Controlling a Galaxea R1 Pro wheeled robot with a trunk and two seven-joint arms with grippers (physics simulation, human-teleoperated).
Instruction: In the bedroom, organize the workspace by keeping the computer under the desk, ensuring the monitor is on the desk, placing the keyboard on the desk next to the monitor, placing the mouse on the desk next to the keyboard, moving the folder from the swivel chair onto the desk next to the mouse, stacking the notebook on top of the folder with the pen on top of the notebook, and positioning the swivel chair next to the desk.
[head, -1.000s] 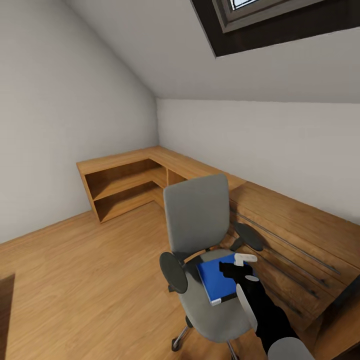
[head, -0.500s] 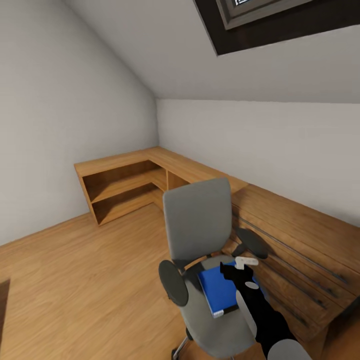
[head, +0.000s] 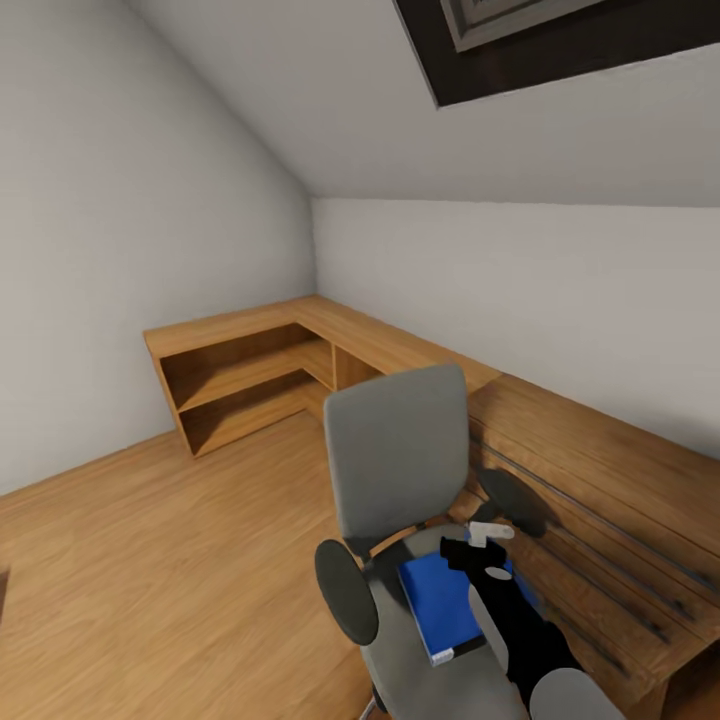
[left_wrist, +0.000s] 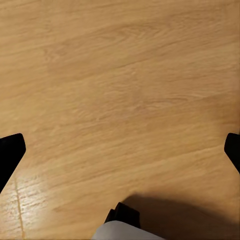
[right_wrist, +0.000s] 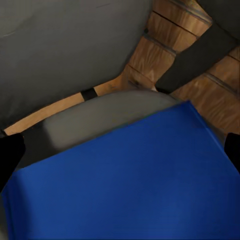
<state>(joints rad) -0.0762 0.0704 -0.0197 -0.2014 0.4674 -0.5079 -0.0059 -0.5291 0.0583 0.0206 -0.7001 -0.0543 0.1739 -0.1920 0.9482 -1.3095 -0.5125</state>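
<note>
Lying flat, smooth blue rectangular folder (head: 440, 600) on upholstered swivel chair (head: 400, 470).

The head camera is moving forward, so the chair is sliding slightly down in the head view. The right gripper (head: 482, 541) is keeping its place over the blue folder (head: 440, 600) on the swivel chair (head: 400, 470), both drifting lower together.

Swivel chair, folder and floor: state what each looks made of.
Swivel chair: grey matte upholstery, likely fabric; black armrests look like plastic. Folder: bright blue, smooth cover in the right wrist view, perhaps plastic or card. Floor: light wood planks with visible grain and slight sheen.
</note>
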